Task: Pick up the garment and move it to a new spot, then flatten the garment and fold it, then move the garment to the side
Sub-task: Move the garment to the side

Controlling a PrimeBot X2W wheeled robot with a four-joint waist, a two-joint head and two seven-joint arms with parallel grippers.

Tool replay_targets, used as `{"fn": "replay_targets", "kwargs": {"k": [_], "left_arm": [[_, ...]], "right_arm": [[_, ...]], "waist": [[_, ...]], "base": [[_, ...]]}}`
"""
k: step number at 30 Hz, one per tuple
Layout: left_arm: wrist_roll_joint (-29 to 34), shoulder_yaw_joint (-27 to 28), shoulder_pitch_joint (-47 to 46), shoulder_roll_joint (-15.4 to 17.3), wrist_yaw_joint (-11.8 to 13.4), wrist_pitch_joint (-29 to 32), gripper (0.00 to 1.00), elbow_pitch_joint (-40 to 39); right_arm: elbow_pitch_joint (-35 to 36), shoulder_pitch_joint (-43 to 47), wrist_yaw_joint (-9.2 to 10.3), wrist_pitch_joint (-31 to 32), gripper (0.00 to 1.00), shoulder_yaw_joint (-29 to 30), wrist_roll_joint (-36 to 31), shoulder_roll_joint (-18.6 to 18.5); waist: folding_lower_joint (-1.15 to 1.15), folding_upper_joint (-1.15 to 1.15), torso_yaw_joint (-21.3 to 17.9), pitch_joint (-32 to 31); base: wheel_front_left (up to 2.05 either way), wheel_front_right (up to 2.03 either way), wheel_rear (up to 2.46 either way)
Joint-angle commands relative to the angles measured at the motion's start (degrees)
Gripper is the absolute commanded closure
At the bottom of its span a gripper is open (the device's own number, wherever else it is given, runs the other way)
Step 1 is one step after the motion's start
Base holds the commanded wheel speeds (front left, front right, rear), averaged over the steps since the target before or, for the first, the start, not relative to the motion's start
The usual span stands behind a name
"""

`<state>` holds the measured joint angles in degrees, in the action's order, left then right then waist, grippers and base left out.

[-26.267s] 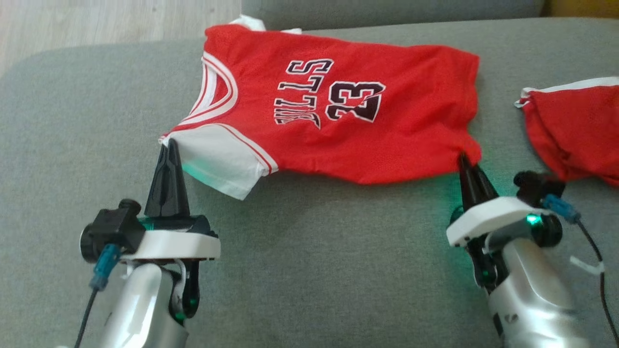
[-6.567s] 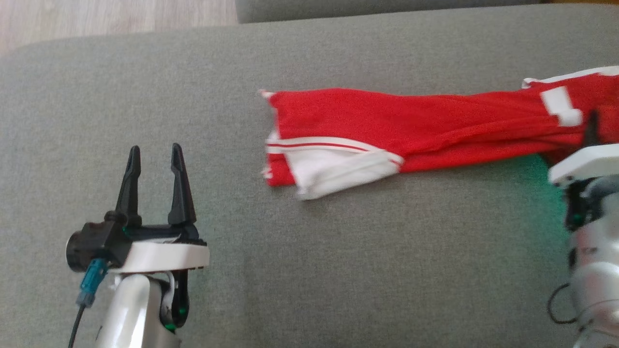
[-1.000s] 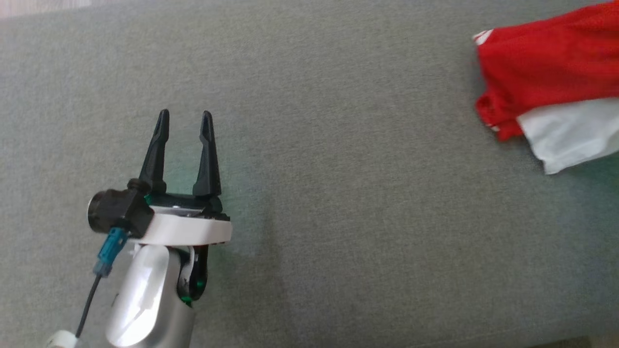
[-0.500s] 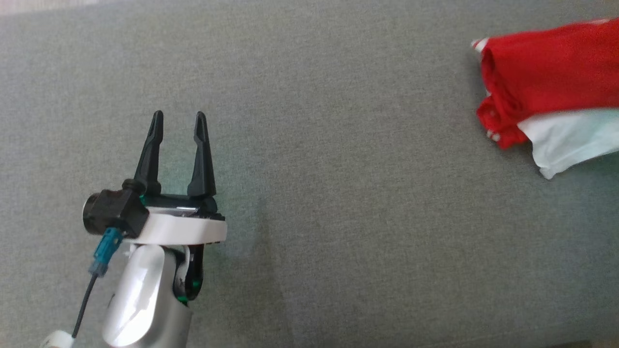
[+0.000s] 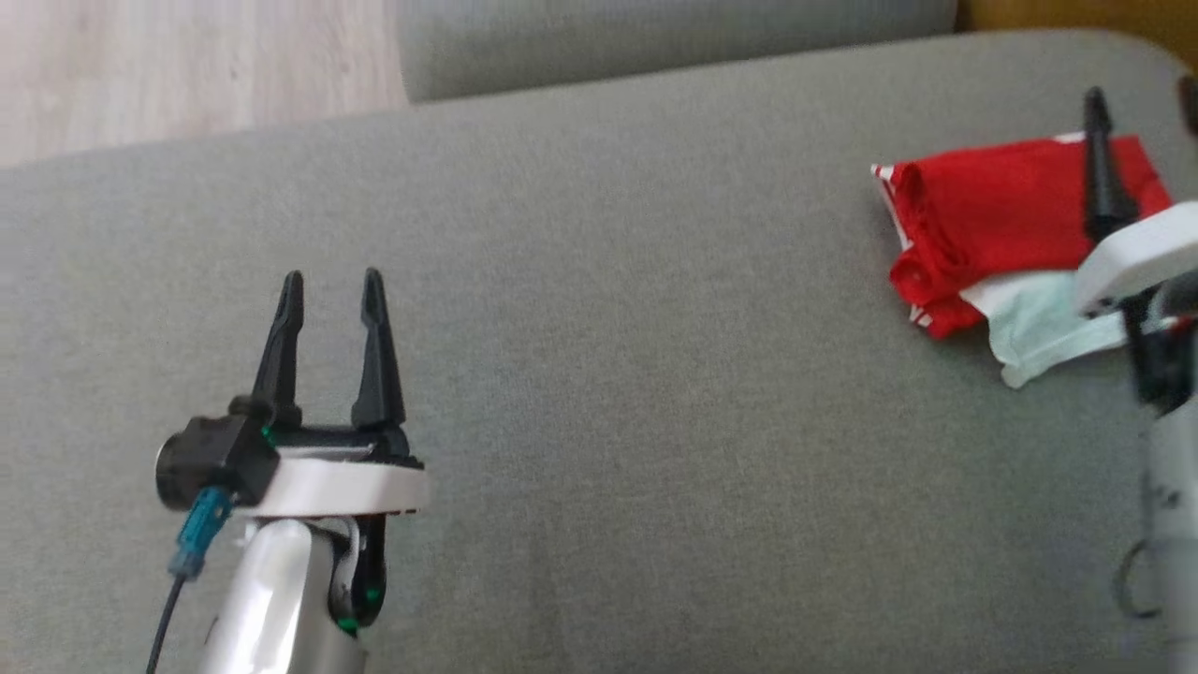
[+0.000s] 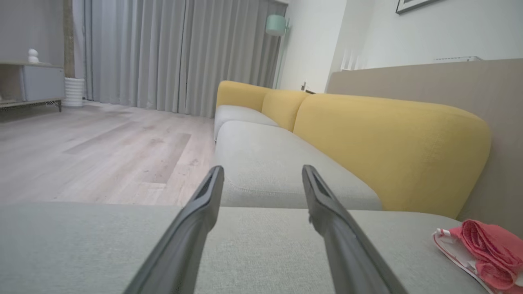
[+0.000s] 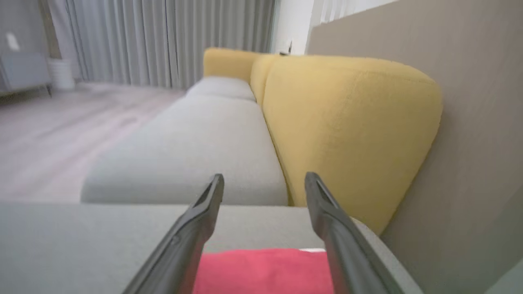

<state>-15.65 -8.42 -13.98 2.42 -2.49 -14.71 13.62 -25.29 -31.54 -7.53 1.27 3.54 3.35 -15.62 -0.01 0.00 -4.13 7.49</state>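
The left gripper (image 5: 332,275) is shown at left over the grey sofa seat (image 5: 655,328), its fingers (image 5: 372,309) held apart and empty. Further right, the garment (image 5: 992,211), red with a white part, is seen lying bunched in folds on the seat near its right end. Over the garment the right gripper (image 7: 264,176) is shown, fingers spread wide, no cloth clamped.
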Motion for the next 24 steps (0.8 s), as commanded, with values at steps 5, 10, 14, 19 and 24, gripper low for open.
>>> {"fn": "replay_targets", "kwargs": {"k": [5,10,14,19,24], "left_arm": [[-0.22,2.70,0.98,0.45,0.65,-0.29,0.00,-3.29],[-0.01,3.64,3.54,0.45,1.74,-0.29,0.00,-3.94],[-0.21,3.44,5.60,0.45,2.10,-0.29,0.00,-3.73],[-0.38,3.68,7.51,0.45,2.67,-0.29,0.00,-3.76],[-0.76,3.12,9.25,0.45,3.26,-0.29,0.00,-3.86]], "right_arm": [[8.02,5.19,0.04,-3.32,0.00,-1.09,5.56,7.34],[10.66,10.58,0.04,-5.95,0.00,-1.70,8.55,11.78],[9.77,14.80,0.04,-9.44,0.00,-2.11,9.39,12.62],[7.85,19.25,0.04,-13.47,0.00,-5.01,11.75,12.71],[4.70,22.90,0.04,-15.61,0.00,-6.21,14.05,12.72]], "waist": [[0.01,0.00,1.96,-4.40],[0.01,0.00,2.63,-5.57],[0.01,0.00,3.31,-6.70],[0.01,0.00,3.52,-7.30],[0.01,0.00,3.67,-7.68]], "base": [[0.00,0.00,0.00],[0.00,0.00,0.00],[0.00,0.00,0.00],[0.00,0.00,0.00],[0.00,0.00,0.00]]}}
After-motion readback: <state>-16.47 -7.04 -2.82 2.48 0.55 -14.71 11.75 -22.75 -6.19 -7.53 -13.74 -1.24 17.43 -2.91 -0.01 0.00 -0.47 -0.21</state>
